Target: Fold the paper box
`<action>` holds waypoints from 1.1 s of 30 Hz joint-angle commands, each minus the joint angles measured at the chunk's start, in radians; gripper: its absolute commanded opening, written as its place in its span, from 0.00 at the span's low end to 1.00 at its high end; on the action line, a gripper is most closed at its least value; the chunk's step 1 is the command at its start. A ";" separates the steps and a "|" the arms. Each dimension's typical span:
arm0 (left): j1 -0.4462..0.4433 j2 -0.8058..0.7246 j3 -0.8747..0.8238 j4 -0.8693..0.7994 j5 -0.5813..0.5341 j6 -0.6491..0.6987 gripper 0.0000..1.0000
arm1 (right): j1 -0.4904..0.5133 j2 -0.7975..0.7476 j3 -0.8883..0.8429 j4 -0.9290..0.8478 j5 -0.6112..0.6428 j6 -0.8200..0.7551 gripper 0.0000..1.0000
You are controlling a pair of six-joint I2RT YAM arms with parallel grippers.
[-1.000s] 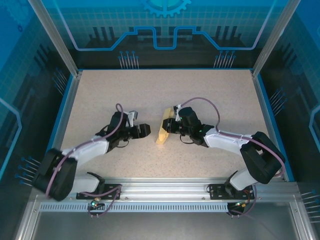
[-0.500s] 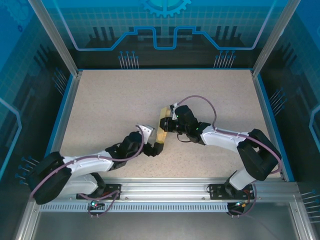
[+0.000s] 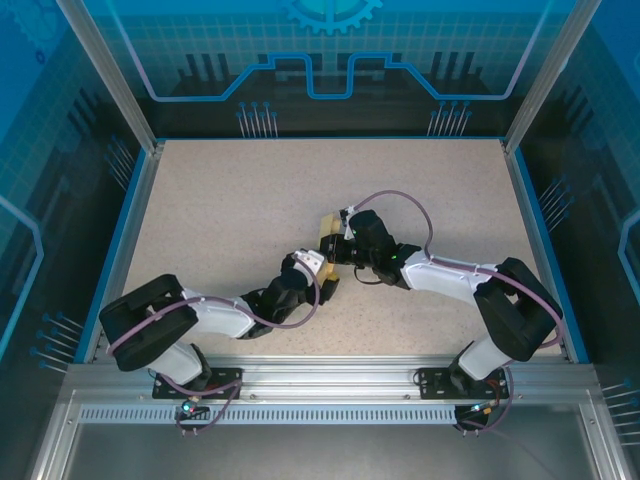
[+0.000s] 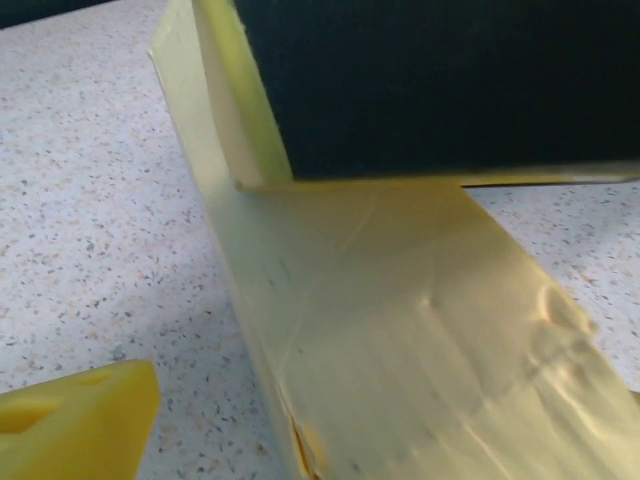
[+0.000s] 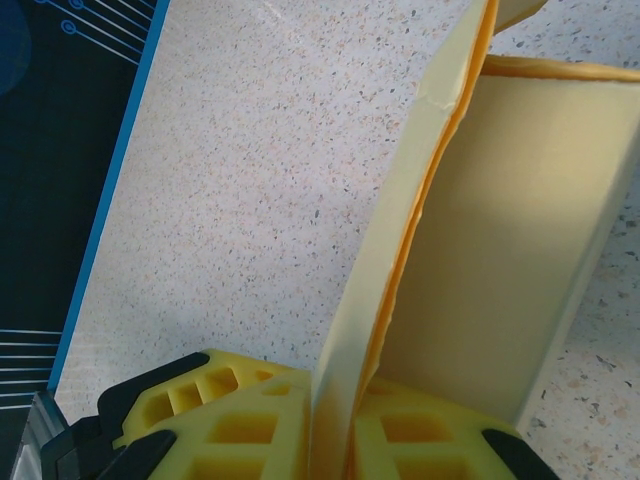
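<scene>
The pale yellow paper box [image 3: 326,226] lies mid-table, partly folded, one wall standing up. My right gripper [image 3: 336,251] is at its right side. In the right wrist view that gripper [image 5: 335,445] is shut on the upright wall of the paper box [image 5: 500,250], card pinched between both yellow pads. My left gripper [image 3: 320,287] is at the box's near end. In the left wrist view the paper box [image 4: 400,300] is very close. One yellow fingertip [image 4: 75,420] stands far left, apart from the card with bare table between. The other finger is hidden behind the card.
The speckled table [image 3: 220,200] has a blue rim [image 3: 120,230] and metal frame posts at its corners. The two arms meet at the middle. The right gripper's black body [image 4: 430,80] looms just behind the box in the left wrist view.
My left arm has swung right and forward, bringing its gripper from left of the box to the box's near end. The right gripper stayed shut on the box, shifting slightly left.
</scene>
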 commanded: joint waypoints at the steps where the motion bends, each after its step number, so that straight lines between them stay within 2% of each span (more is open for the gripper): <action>1: -0.008 0.030 0.017 0.121 -0.057 0.038 0.86 | 0.016 0.025 -0.008 -0.104 0.023 -0.020 0.16; 8: -0.008 0.048 -0.021 0.198 -0.036 0.035 0.71 | 0.016 0.019 -0.007 -0.103 0.026 -0.023 0.17; 19: -0.006 0.067 -0.044 0.232 0.006 0.024 0.48 | 0.001 -0.024 0.022 -0.116 0.021 -0.041 0.26; 28: 0.013 0.048 -0.063 0.238 0.062 0.014 0.42 | -0.031 -0.139 0.032 -0.207 0.043 -0.093 0.38; 31: 0.040 0.032 -0.070 0.236 0.123 0.003 0.40 | -0.050 -0.197 0.024 -0.250 0.066 -0.131 0.42; 33: 0.072 0.021 -0.075 0.235 0.211 -0.006 0.40 | -0.073 -0.234 0.018 -0.272 0.069 -0.181 0.45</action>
